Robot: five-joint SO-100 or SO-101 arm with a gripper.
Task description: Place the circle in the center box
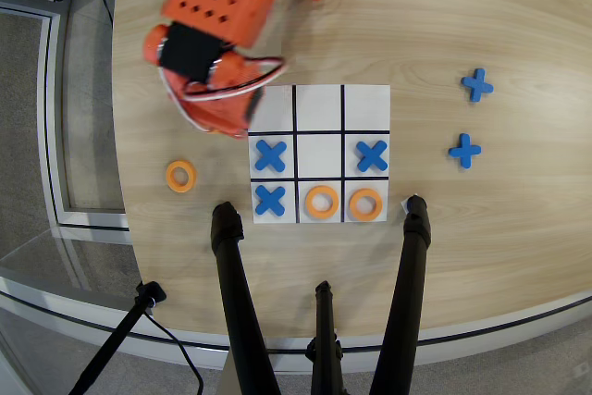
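Note:
The white 3x3 board (319,99) lies mid-table. Its center box (320,155) holds nothing. An orange ring (180,176) lies flat on the wood to the left of the board. Two more orange rings lie in the bottom-middle (322,202) and bottom-right (365,203) squares. Blue crosses lie in the middle-left (269,155), middle-right (371,155) and bottom-left (269,199) squares. My orange gripper (236,119) hangs blurred over the board's top-left corner, above and right of the loose ring. Its jaws and anything between them are hidden under the arm body.
Two spare blue crosses (477,85) (464,150) lie on the wood right of the board. Black tripod legs (236,293) (410,275) stand on the near edge of the table, close under the board. The table edge curves at the left.

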